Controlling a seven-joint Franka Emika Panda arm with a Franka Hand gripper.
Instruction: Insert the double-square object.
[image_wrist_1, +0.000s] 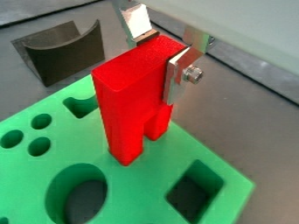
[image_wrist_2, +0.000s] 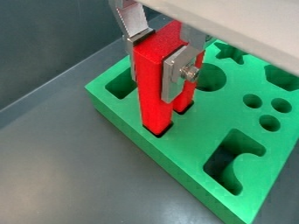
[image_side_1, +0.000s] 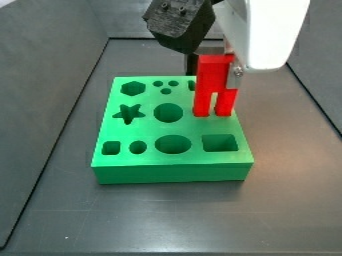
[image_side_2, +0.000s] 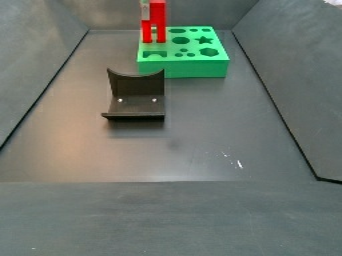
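One red block (image_side_1: 214, 86), one gripper (image_side_1: 230, 72)

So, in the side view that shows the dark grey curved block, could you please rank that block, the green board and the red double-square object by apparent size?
1. Green board: largest.
2. Dark grey curved block: smaller, though nearer the camera.
3. Red double-square object, held by the gripper over the board: smallest.
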